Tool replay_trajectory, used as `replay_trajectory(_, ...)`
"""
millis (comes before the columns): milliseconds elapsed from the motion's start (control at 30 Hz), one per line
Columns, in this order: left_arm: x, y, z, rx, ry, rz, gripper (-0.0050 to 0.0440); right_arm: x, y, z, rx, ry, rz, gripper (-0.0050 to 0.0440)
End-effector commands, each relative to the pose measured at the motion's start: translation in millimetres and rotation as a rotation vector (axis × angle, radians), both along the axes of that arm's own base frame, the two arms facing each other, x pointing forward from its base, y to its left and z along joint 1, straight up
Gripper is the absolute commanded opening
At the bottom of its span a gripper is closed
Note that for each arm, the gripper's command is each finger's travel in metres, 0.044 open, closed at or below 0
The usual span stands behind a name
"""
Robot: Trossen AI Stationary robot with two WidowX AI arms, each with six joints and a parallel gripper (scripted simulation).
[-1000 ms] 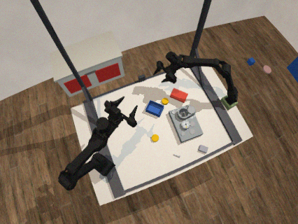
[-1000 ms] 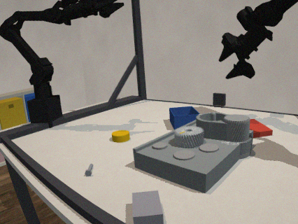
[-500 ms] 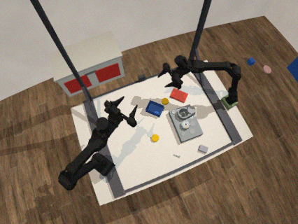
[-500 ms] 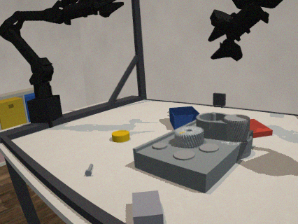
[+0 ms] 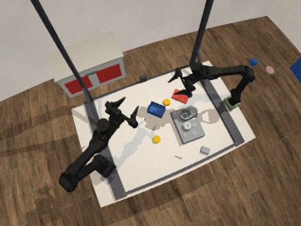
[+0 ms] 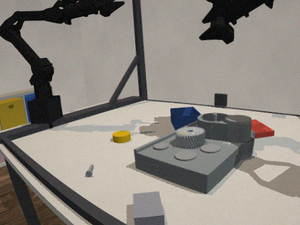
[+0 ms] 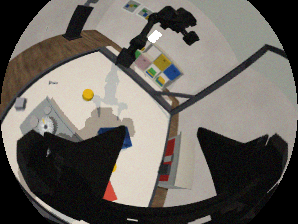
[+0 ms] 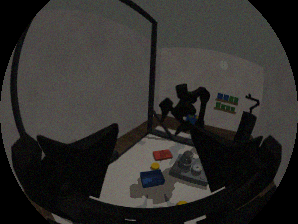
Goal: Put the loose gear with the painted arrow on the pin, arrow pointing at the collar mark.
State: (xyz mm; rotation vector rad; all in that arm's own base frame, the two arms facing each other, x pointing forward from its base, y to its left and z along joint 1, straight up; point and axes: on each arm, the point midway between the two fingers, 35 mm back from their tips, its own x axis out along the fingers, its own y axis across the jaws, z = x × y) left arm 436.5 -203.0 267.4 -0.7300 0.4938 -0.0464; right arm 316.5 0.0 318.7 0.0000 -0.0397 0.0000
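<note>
The gear with a pale marked top (image 5: pixel 186 125) sits low on the grey fixture plate (image 5: pixel 186 120); it also shows in the exterior view (image 6: pixel 190 136). A grey ring-shaped part and a second toothed gear (image 6: pixel 225 126) stand right behind it. I cannot make out the pin, the arrow's heading or the collar mark. My left gripper (image 5: pixel 181 84) is open and empty, high above the red block (image 5: pixel 179 96). My right gripper (image 5: pixel 128 107) is open and empty, raised left of the blue box (image 5: pixel 155 109). Both wrist views show only open fingers, the left (image 7: pixel 162 156) and the right (image 8: pixel 153 156).
Two yellow discs (image 5: pixel 166 102) (image 5: pixel 156 139) lie on the table. A small grey cube (image 5: pixel 205 150) and a screw (image 5: pixel 178 157) lie near the front edge. A dark cube (image 5: pixel 143 78) sits at the back rail. Two dark frame posts (image 5: pixel 198 39) rise from the table.
</note>
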Motion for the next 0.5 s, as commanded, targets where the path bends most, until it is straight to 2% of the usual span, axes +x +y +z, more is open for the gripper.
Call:
replay_trajectory(0, -8.5, 29.7, 27.4, 0.031, -0.089, -0.001, 0.0400, -1.6, 0.0, 8.5, 0.000, -0.021, 0.000, 0.0400)
replay_trajectory(267, -27.6, 80.5, 45.7, 0.156, -0.211, -0.008, 0.0400, -1.8, 0.0, 9.4, 0.000, -0.023, 0.000, 0.0400)
replay_trajectory(333, -27.6, 80.5, 45.7, 0.156, -0.211, -0.008, 0.0400, -1.8, 0.0, 9.4, 0.000, -0.023, 0.000, 0.0400)
replay_trajectory(467, -39.7, 106.2, 50.3, 0.234, -0.268, -0.003, 0.0400, -1.9, 0.0, 9.9, 0.000, -0.025, 0.000, 0.0400)
